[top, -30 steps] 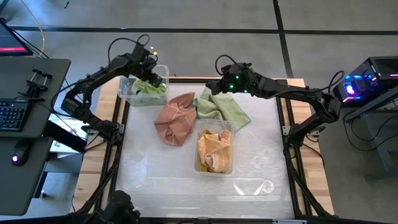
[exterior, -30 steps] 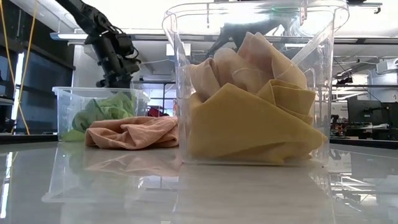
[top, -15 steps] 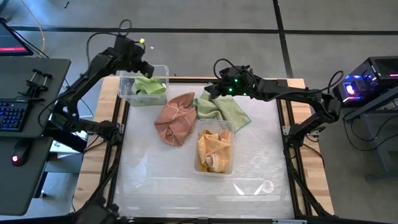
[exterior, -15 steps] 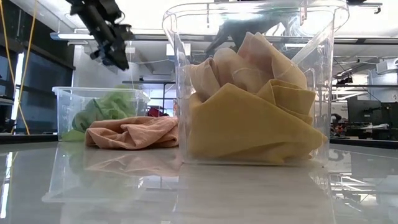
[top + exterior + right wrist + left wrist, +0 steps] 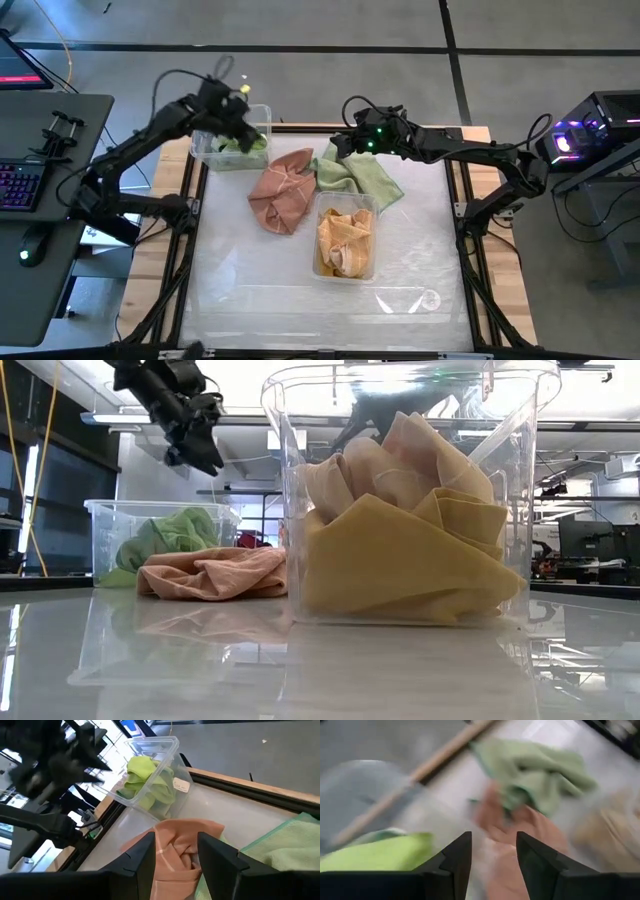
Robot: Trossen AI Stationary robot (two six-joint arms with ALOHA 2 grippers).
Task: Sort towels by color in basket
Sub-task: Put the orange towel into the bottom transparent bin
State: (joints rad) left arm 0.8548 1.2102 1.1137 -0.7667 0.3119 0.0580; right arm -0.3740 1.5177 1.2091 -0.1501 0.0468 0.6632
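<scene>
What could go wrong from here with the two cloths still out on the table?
The pale green towel lies partly against the rim of the yellow-towel bin, so lifting it may nudge that bin. The pink towel touches the pale green one, so a grab could drag both. The left pincer hangs open over the lime-towel bin while the right pincer hovers open close by at the pale green towel's far edge; both arms reaching to the middle could collide.
</scene>
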